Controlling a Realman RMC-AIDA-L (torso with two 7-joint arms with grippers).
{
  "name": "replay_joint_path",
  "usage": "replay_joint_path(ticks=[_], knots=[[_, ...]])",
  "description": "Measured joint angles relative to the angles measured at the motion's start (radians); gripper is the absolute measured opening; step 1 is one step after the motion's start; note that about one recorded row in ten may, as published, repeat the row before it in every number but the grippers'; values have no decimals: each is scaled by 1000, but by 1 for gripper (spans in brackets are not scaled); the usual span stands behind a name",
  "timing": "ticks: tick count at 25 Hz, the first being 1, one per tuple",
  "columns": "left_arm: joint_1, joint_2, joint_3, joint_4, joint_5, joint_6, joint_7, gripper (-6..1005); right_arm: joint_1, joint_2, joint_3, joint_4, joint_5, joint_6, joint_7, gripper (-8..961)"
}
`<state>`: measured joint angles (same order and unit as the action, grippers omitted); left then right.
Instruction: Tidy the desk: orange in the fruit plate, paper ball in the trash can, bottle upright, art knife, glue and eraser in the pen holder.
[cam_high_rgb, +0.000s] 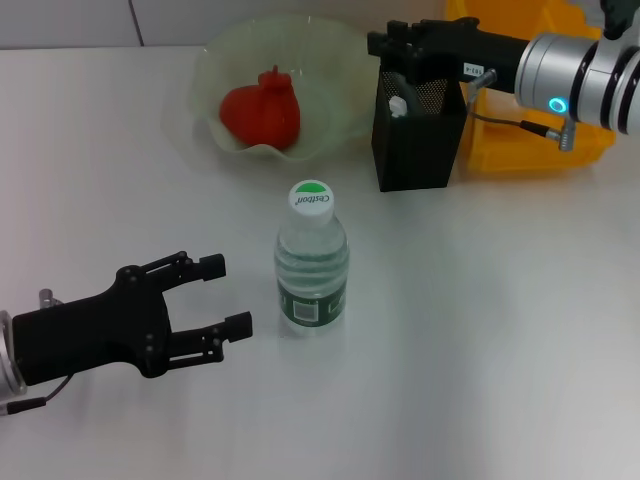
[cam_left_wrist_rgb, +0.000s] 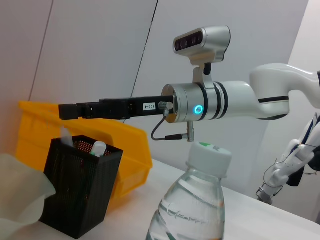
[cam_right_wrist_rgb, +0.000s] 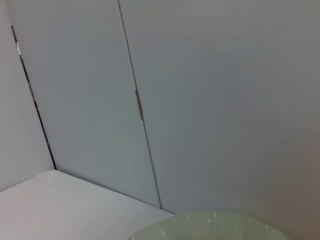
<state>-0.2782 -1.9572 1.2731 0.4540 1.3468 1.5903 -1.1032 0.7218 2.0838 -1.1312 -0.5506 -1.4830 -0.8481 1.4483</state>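
A clear water bottle with a green-and-white cap stands upright at the middle of the table; it fills the foreground of the left wrist view. My left gripper is open and empty, just left of the bottle and apart from it. My right gripper hovers over the black mesh pen holder; it also shows in the left wrist view. White-topped items stick out of the holder. A red-orange fruit lies in the pale green fruit plate. No paper ball is in view.
A yellow bin stands behind and to the right of the pen holder, against the wall. The right wrist view shows only the wall, a corner of the table and the plate's rim. The white table runs open in front of the bottle.
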Motion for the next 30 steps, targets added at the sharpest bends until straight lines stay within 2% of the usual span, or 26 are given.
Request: replay_joint_path(ticks=[3,5,8,9,10,11,12,14,15,16,17,18,20,21,24,25,26,28,30], knots=[[-1,0,0,0,0,3,0,844,-9,-1,3,-5,3,-21,4,268],[0,1,-1,0,0,11,-3,844,-30,-7,12,-29,3,-99,39,304],[0,4,-2,0,0,24,-6,844,-65,-17,14,-80,0,-161,86,512],[2,8,-2,0,0,35,-7,844,-94,-26,14,-122,-1,-207,117,513],[6,17,-6,0,0,67,-7,844,-151,-48,15,-200,-2,-307,163,515],[6,17,-6,0,0,67,-7,844,-151,-48,15,-200,-2,-307,163,517],[9,24,-10,0,-1,86,-8,844,-177,-61,15,-232,-6,-370,179,518],[16,37,-21,1,-1,125,-8,844,-224,-94,15,-290,-27,-510,202,521],[27,50,-37,1,-1,162,-8,844,-253,-119,35,-307,-68,-665,192,538],[27,50,-37,1,-1,162,-8,844,-253,-119,35,-307,-68,-665,192,555],[33,56,-45,2,0,177,-6,844,-264,-125,67,-284,-132,-799,129,573],[39,60,-51,4,0,191,-5,844,-264,-125,67,-284,-132,-799,129,590],[45,67,-51,8,1,211,-6,844,-265,-112,86,-212,-227,-916,12,624],[45,67,-51,8,1,211,-6,844,-265,-112,86,-212,-227,-916,12,641],[45,69,-52,9,17,242,-9,844,-259,-84,81,-168,-290,-937,-48,693],[45,68,-54,9,26,257,-8,844,-256,-57,84,-164,-330,-938,-67,710],[45,68,-54,9,26,257,-8,844,-256,-57,84,-164,-330,-938,-67,710],[45,66,-54,9,27,262,-7,844,-256,-35,88,-165,-363,-938,-86,710],[44,64,-54,9,28,263,-7,844,-254,-27,88,-164,-374,-935,-96,710]])
